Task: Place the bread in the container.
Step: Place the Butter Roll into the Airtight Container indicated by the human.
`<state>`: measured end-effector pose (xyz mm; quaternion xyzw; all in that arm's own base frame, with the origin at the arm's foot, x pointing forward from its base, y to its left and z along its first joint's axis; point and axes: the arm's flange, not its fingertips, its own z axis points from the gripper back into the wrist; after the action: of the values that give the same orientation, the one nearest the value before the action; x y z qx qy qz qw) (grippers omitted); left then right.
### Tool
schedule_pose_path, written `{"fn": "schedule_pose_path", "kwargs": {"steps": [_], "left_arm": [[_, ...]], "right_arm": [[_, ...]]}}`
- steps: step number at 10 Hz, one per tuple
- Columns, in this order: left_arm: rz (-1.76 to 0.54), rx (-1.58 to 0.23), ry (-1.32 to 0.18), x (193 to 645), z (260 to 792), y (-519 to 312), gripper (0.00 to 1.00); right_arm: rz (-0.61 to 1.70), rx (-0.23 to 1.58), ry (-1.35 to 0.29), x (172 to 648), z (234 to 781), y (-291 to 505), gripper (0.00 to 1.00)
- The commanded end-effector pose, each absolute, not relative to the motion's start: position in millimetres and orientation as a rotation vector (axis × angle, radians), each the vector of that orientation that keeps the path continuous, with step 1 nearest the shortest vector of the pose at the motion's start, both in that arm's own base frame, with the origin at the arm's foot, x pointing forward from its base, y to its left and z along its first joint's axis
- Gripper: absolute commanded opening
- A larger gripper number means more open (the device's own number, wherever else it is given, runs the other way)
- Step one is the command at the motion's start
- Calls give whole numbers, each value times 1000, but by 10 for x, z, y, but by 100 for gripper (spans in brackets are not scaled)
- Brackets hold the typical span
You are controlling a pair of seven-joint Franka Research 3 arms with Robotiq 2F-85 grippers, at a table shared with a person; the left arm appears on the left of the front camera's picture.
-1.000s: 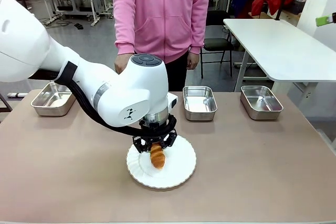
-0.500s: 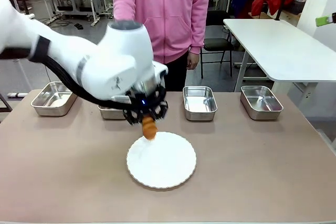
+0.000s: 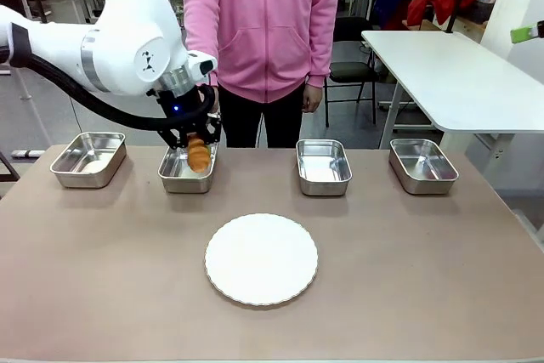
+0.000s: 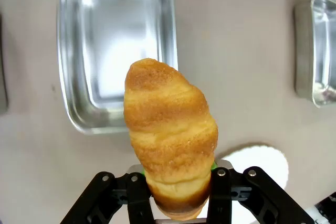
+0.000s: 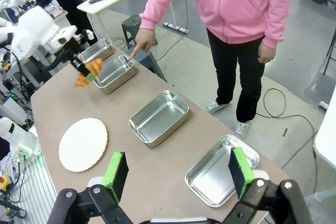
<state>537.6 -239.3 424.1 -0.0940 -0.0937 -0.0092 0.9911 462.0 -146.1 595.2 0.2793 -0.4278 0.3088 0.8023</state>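
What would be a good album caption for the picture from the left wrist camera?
The robot's left hand holds a golden croissant above a shiny steel tray on the brown table.

Left arm reaches in from the left, wrist bent down, left gripper (image 3: pixel 197 144) clamped on the bread (image 4: pixel 170 135). Right gripper (image 5: pixel 178 174) raised high, green pads (image 5: pixel 116 171) spread wide.

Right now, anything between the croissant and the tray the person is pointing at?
Nothing visible. The left claw holds the croissant above that tray, whose bottom looks bare. The person's hand points at its far rim, outside the tray.
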Motion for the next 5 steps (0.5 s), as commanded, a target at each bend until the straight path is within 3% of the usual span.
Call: {"fn": "schedule_pose_path", "kwargs": {"steps": [1, 5], "left_arm": [[-75, -182, -146, 5670, 4165, -2347, 26], [-130, -148, -112, 5966, 3880, -2239, 26]], "right_arm": [[663, 602, -928, 4613, 5963, -1445, 100], [663, 602, -928, 4613, 5963, -1445, 100]]}}
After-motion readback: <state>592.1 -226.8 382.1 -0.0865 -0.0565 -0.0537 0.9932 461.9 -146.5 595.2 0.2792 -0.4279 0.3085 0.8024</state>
